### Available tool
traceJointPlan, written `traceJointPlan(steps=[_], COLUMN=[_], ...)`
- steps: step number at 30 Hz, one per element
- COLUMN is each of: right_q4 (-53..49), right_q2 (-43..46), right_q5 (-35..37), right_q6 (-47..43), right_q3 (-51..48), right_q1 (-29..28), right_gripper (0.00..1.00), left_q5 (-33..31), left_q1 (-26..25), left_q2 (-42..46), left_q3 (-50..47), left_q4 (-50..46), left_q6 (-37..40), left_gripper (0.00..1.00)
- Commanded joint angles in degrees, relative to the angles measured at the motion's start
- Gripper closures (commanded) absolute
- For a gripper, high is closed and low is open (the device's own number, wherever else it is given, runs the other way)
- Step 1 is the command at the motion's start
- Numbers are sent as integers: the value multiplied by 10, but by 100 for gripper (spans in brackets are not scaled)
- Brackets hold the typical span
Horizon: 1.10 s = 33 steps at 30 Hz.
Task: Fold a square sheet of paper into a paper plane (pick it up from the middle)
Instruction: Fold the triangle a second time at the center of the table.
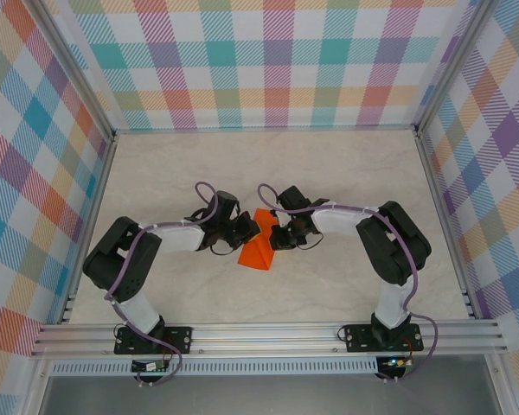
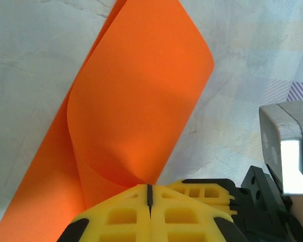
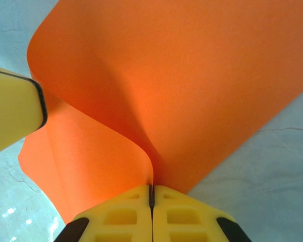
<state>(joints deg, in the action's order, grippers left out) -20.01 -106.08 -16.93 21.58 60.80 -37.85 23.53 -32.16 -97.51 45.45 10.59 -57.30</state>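
**Two pinches on a sheet that bends like a leaf**

My left gripper [image 2: 149, 197] is clenched on the orange sheet [image 1: 258, 252], its pads pressed flat together with only paper between them. My right gripper [image 3: 152, 195] is clenched on it in the same way from the other side. The sheet hangs between them over the table [image 1: 268, 164], well beyond the near rail [image 1: 268, 333] and roughly centred along that rail. Its end toward the rail looks low, but I cannot tell whether it touches the surface.

From each pinch the paper rolls away in a smooth, open curl, with no sharp crease in sight. I judge it to be very light and thin, with almost no stiffness of its own, so it will go wherever my wrists lead it. Pulling the two pinches apart or twisting them against each other would likely tear or crumple it. Its faces look smooth, so a slack grip could let it slide out. The best hold, I think, is a shallow bite near an edge, close to the intended fold line. The table could then serve as backing to press a crease.
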Motion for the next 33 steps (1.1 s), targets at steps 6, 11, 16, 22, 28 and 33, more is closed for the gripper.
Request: traceJointPlan(steps=[6,11,16,22,28,33], right_q4=[-7,-5,-1,-17,-55,-47], right_q2=[-16,-17,-15,11,79,116], right_q5=[10,9,3,10,78,27], right_q6=[0,3,11,22,42,56], right_q3=[-3,-1,7,19,17,8], right_q1=[1,1,1,1,3,3], right_gripper=[94,94,92,83,66,65], left_q5=[-1,-13,-24,-25,-23,-19], left_q1=[3,4,3,3,3,1], left_q2=[-35,-52,-61,-64,-63,-60], left_q3=[-12,-20,-33,-42,-42,-39], left_q4=[14,6,-2,-1,-3,-6], left_q6=[21,23,25,30,35,38], left_gripper=[100,100,100,100,100,100])
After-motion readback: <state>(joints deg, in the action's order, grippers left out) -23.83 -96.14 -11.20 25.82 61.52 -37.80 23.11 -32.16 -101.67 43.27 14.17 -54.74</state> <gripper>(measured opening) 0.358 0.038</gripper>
